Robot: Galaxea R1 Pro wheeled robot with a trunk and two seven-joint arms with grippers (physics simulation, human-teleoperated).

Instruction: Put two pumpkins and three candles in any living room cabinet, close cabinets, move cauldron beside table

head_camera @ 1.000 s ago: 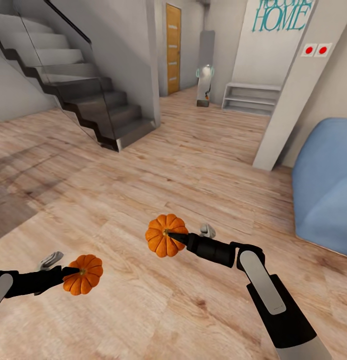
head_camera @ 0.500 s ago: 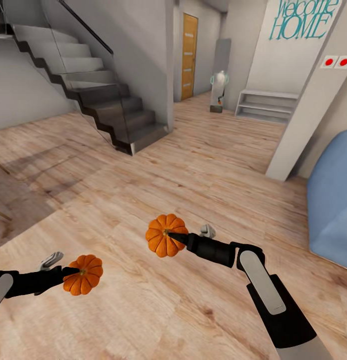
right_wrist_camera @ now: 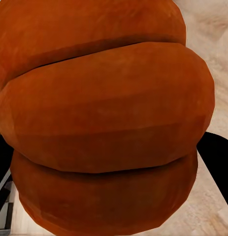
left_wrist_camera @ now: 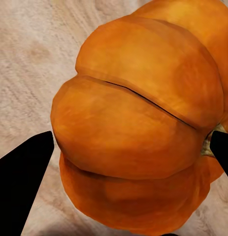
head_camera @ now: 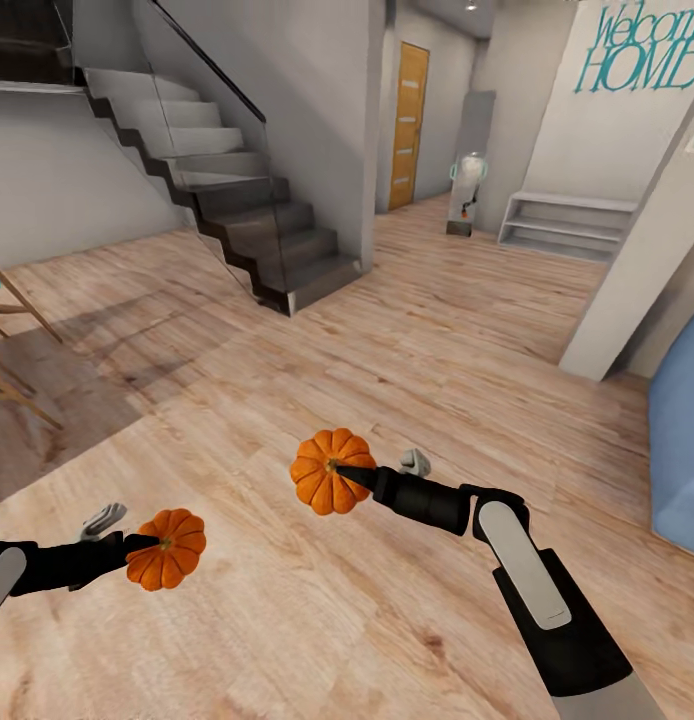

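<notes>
Wood floor (head_camera: 287, 400) lies open between staircase (head_camera: 257, 230) and pillar (head_camera: 627, 290).

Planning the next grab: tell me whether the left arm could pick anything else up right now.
Probably not. The left gripper is shut on a pumpkin, and the right gripper holds the other pumpkin, so neither is free until one is set down.

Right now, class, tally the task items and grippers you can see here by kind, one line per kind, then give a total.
Pumpkins: 2, the left pumpkin held in the left gripper and the right pumpkin held in the right gripper.
Grippers: 2, each shut on its pumpkin.
Candles: 0 seen.
Cauldrons: 0 seen.
Total: 4.
</notes>
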